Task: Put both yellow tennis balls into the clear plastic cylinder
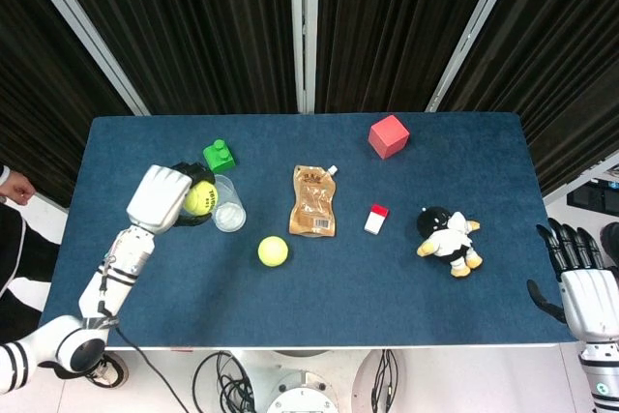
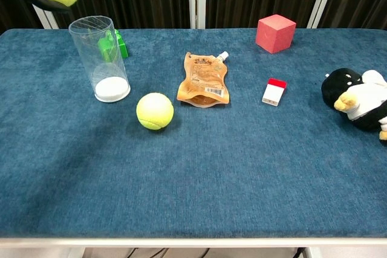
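The left robot hand (image 1: 162,197) is gripping one tennis ball (image 1: 200,200) just beside the upright clear cylinder (image 2: 100,58), which is standing empty; the second ball (image 1: 273,250) is lying on the table (image 1: 387,278). The right robot hand (image 1: 578,282) is hanging open.

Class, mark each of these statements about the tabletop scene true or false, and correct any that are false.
1. The left hand holds a yellow tennis ball above the table. True.
2. Both tennis balls are already inside the clear plastic cylinder. False: one is held and the second tennis ball lies on the table.
3. The cylinder stands upright. True.
4. The red cube sits next to the cylinder. False: the green block is beside it; the cube is far across the table.
5. The right hand holds the plush toy. False: it is empty, off the table's edge.
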Available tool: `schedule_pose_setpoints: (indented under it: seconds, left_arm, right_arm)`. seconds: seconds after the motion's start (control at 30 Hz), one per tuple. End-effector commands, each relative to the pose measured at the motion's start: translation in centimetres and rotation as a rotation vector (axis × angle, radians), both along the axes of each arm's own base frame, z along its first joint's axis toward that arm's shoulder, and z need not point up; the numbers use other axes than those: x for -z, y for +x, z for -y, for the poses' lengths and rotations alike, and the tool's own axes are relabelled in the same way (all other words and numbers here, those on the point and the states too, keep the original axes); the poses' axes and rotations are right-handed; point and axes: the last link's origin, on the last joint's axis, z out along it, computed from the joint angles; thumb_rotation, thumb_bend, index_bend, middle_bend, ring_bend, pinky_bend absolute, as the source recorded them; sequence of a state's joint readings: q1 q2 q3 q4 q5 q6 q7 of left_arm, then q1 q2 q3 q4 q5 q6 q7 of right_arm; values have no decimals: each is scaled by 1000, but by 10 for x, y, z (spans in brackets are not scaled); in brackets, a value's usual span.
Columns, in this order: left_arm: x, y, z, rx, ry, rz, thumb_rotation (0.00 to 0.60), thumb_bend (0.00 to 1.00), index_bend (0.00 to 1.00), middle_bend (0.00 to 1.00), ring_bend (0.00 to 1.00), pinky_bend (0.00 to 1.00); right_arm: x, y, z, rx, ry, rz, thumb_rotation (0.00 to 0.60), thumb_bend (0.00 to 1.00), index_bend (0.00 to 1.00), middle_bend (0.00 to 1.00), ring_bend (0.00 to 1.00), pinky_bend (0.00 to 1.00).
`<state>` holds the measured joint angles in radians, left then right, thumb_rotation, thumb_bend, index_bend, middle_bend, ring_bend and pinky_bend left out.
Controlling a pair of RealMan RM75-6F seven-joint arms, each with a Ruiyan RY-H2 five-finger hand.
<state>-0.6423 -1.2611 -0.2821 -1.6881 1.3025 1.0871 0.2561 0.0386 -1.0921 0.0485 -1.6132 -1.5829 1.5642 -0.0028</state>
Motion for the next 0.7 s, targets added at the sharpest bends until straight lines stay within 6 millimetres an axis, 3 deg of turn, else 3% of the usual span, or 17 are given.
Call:
schedule_pose_setpoints:
  seconds: [0.03,0.4,0.47,0.63,0.7]
  left_arm:
    - [12,0,-14,-29,-32,-13,600,226,516,548,587,824]
    - [25,-12,-33,-81,-39,-23,600,226,493,528,561,800]
    - [27,-13,-33,-88,-59,-21,600,224,453,490,495,730]
    - [28,-14,-34,-101,-93,2,600,209,268,269,230,422]
    - [27,-13,-33,-77,-78,7,600,205,227,207,158,341]
  right_arm:
    - [-2,0,0,4,-5,3,600,273,0,0,0,0]
    - [-6,-2,3,22,-13,4,600,273,0,0,0,0]
    - [-7,-4,4,29,-11,2,600,273,0,0,0,0]
    - [-8,-3,4,23,-18,1,600,272,0,0,0,0]
    - [-9,-4,4,24,-21,-1,600,273,0,0,0,0]
